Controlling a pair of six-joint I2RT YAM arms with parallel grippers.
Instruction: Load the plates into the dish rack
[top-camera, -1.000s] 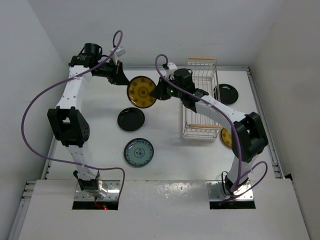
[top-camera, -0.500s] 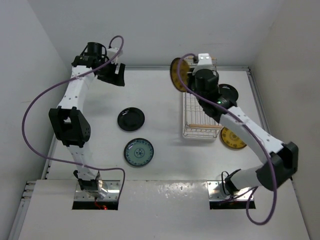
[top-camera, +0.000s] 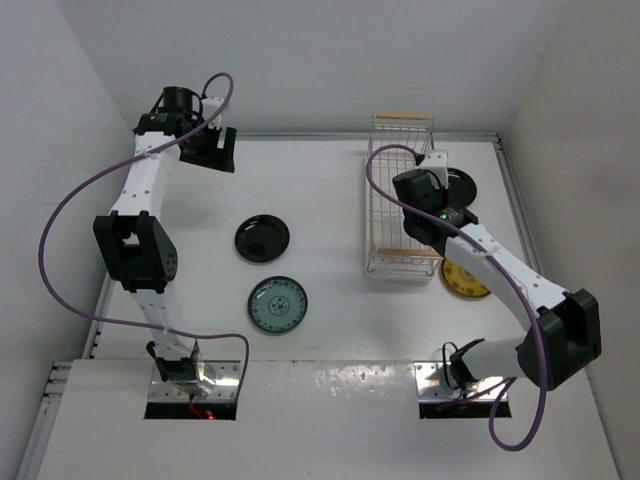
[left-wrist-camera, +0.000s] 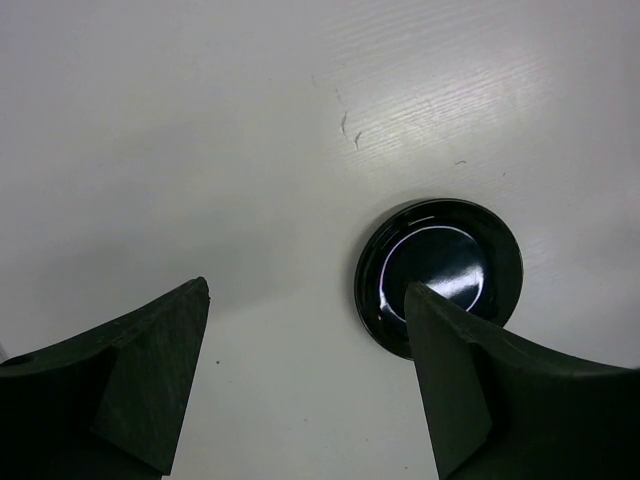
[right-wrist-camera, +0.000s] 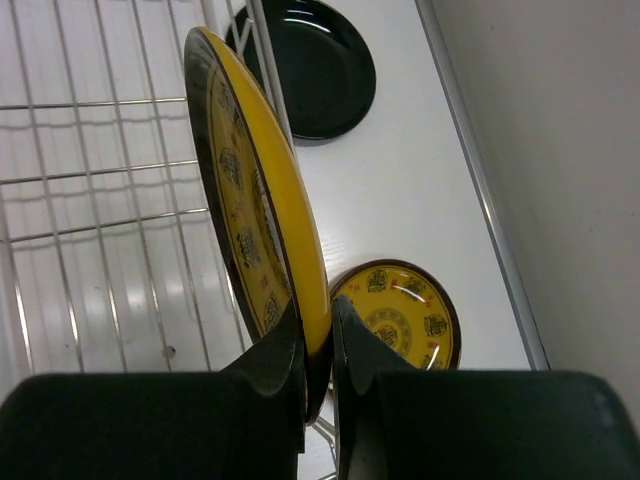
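Right claw (right-wrist-camera: 318, 312) first: its fingers are pinched tight on the top edge of a yellow plate (right-wrist-camera: 250, 195), gripping the dark rim from both sides. The plate stands on edge, leaning a touch, its patterned face turned towards the rack's wires. It hangs over the rack (top-camera: 376, 210), the white wire basket at the far right of the table (top-camera: 330, 300). From overhead the arm covers the plate, so I can't say whether it is touching the wires or hanging just above them.

Beside the rack, on its right, two more plates lie flat on the table. The other black plate (top-camera: 462, 190) lies next to the rack's middle, half under the right arm. The second yellow plate (top-camera: 466, 280) lies off the rack's near corner.

Over to the left claw (left-wrist-camera: 305, 295), and it is wide open with nothing between the fingers. It hovers up at the far left corner of the table. Its own camera looks down on a black plate (left-wrist-camera: 440, 270) lying flat, peeking out past the right finger. Overhead, that black plate sits mid-table, well left of the rack. The teal plate (top-camera: 278, 304) lies just nearer the arm bases, close to it but not touching.
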